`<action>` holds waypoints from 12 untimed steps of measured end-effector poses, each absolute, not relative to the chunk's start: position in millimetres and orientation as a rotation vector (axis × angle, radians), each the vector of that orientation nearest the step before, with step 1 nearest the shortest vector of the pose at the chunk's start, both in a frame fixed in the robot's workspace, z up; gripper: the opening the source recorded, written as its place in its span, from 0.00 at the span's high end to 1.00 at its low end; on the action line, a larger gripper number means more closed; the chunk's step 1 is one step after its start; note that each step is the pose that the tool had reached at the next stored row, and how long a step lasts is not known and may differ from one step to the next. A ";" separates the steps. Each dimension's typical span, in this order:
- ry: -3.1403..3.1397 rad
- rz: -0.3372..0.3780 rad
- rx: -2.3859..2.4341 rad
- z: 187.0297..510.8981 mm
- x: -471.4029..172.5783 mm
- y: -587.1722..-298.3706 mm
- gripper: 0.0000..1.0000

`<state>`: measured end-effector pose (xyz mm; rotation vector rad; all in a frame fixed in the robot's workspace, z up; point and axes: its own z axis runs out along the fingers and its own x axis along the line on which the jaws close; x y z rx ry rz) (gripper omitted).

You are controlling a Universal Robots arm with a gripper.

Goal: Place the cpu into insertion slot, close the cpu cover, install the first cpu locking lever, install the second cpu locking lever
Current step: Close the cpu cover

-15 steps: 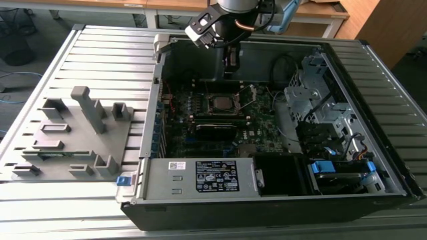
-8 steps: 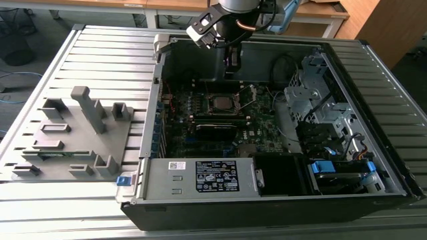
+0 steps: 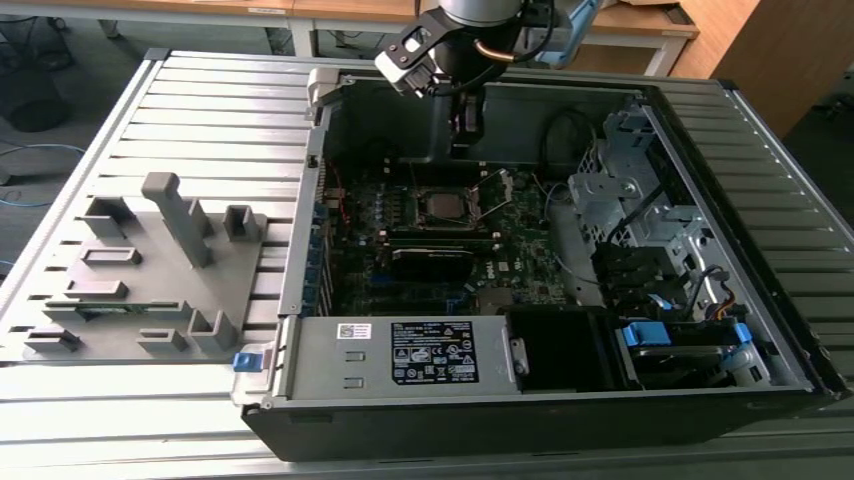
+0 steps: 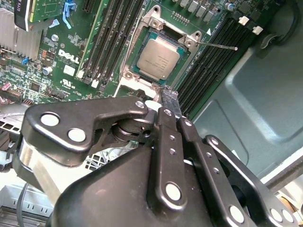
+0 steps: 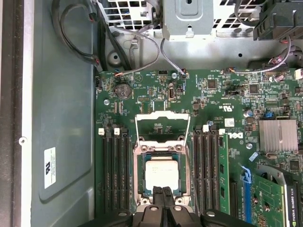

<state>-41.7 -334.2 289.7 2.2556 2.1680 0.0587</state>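
One step out of four looks done to me. The chip lies flat inside the slot, silver side up, and it looks square with the slot's rim in both wrist views. The cover is not shut. It stands flipped up at one edge of the slot, and I can see the green board through its window. One thin lever sticks out sideways from a corner of the slot, so I judge it is not locked down. I cannot pick out the other lever well enough to say how it sits. My gripper hangs well above the slot and the chip. Its two fingers are pressed together with nothing between them. So the cover and both levers are left to do. The slot sits about in the middle of the board inside the computer case.
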 end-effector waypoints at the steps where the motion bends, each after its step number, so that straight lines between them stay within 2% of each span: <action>1: 2.168 0.059 2.256 289.7 -41.7 -334.2 0.89; 12: 2.168 0.059 2.256 289.7 -38.0 -334.2 0.89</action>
